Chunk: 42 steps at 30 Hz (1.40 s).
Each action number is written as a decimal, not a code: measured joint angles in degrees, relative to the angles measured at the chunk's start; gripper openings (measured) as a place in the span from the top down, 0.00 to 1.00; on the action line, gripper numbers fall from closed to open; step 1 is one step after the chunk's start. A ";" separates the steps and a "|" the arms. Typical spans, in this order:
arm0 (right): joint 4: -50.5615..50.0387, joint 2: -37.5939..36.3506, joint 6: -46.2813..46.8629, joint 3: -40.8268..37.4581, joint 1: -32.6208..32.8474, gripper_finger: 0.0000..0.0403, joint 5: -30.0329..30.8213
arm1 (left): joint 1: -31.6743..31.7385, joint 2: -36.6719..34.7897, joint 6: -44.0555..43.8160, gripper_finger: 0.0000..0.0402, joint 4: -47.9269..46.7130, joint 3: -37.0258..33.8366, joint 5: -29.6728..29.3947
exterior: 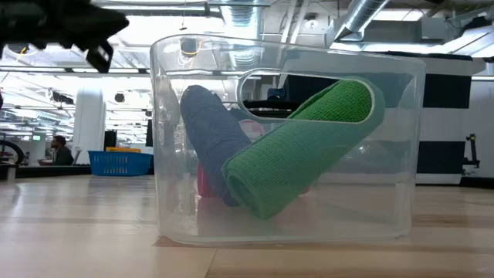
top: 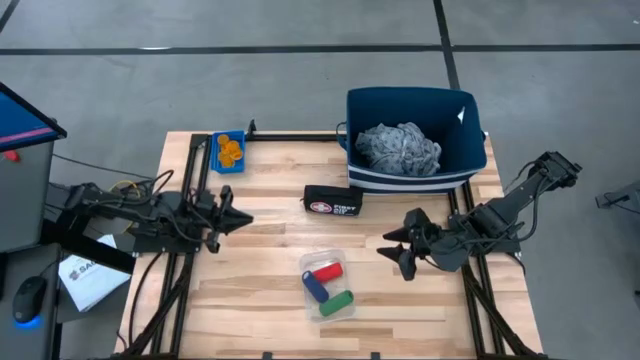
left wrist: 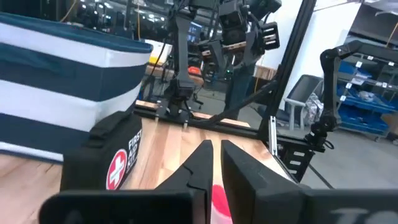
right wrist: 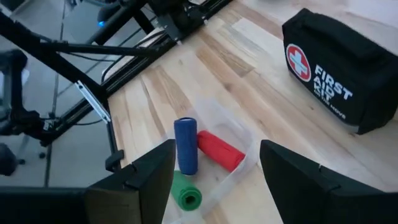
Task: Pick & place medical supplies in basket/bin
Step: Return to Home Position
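The navy-blue bin with white stripes stands at the table's far right, and the grey mottled cloth lies inside it. Orange round pieces sit in a small blue tray at the far left. The red roll, blue roll and green roll lie in a clear plastic container near the table's near edge. My right gripper hovers open to the right of that container, its fingers pointing toward the rolls. My left gripper is moving, shut, at the table's left.
A black first aid pouch lies in the table's middle, just in front of the bin, between the two grippers. In the low view the clear container fills the middle of the frame. Bare wood shows between the pouch and the container.
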 joint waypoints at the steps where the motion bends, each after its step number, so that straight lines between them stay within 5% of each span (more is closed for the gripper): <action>1: -0.03 0.00 0.84 0.00 0.00 0.43 0.01 | 0.10 -1.65 0.17 0.94 -0.02 -1.40 -0.06; 9: 2.90 0.00 5.43 0.00 0.09 0.43 3.08 | 1.41 -8.33 0.82 0.95 -0.55 -8.47 -0.13; 25: 6.12 0.00 6.00 0.00 0.08 0.43 8.51 | 6.83 -8.44 5.52 0.95 -4.70 -8.47 10.93; 42: 6.27 0.00 5.73 0.00 0.35 0.43 8.69 | 10.27 -8.44 5.65 0.95 -5.45 -8.49 11.91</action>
